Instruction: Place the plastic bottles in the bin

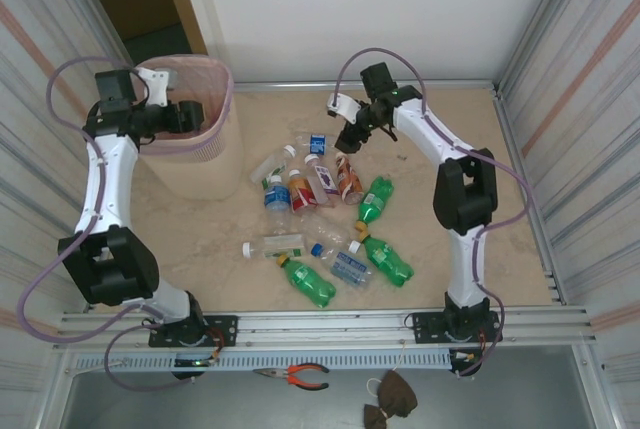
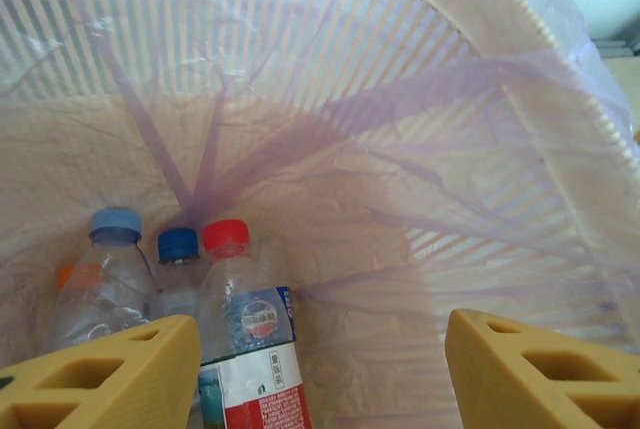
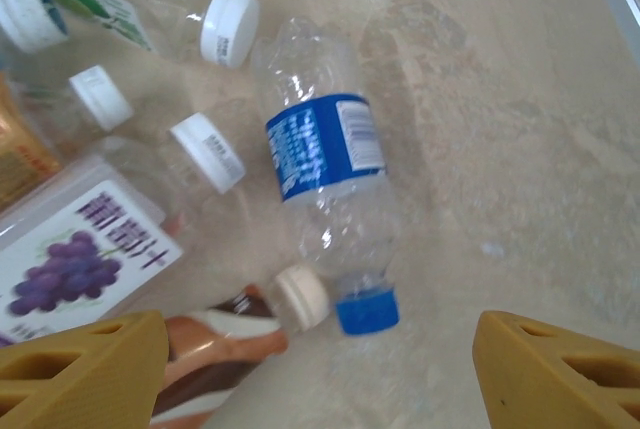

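The bin (image 1: pixel 200 164) stands at the far left, pale pink mesh over a beige body. My left gripper (image 1: pixel 188 115) hovers over its mouth, open and empty. In the left wrist view the left gripper (image 2: pixel 320 349) looks down into the bin (image 2: pixel 420 79), where a red-capped bottle (image 2: pixel 245 339) and two blue-capped bottles (image 2: pixel 178 249) lie on the bottom. Several plastic bottles (image 1: pixel 330 219) are scattered on the table's middle. My right gripper (image 1: pixel 350 139) hangs open above the far end of that pile. A clear blue-labelled bottle (image 3: pixel 325 164) with a blue cap lies below the right gripper (image 3: pixel 318 339), beside a brown white-capped bottle (image 3: pixel 225 344).
A thin purple bag (image 2: pixel 300 139) lines the bin. A grape-label bottle (image 3: pixel 85 254) and white-capped bottles (image 3: pixel 205 154) crowd the left of the right wrist view. Corrugated walls (image 1: pixel 570 69) close both sides. Pliers (image 1: pixel 298 376) lie on the front shelf.
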Motion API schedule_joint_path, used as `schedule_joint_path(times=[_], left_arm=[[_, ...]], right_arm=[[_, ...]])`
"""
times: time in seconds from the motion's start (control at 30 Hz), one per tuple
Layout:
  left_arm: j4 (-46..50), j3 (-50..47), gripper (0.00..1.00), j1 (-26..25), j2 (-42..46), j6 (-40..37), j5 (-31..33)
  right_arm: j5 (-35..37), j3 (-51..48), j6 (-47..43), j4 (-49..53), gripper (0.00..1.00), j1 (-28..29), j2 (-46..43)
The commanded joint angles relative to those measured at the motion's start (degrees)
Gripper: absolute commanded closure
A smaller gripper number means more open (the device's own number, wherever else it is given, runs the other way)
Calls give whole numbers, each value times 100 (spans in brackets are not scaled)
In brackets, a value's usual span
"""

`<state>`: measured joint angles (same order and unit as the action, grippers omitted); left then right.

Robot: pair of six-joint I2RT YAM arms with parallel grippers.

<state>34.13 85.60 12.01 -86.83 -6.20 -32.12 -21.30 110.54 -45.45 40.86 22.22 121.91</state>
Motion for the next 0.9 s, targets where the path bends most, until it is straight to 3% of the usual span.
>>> schedule_joint_path(times=[0.0, 0.53, 0.87], left_arm=[[-261, -103, 34, 158, 131, 229, -362], [-233, -78, 34, 218, -8, 288, -426], [-192, -33, 34, 221, -66, 299, -479]], right_arm=[[-287, 605, -549, 414, 21, 24, 497], [-567, 2474, -1026, 973, 20, 54, 2299], [-490, 2632, -1106, 872, 21, 195, 2734]])
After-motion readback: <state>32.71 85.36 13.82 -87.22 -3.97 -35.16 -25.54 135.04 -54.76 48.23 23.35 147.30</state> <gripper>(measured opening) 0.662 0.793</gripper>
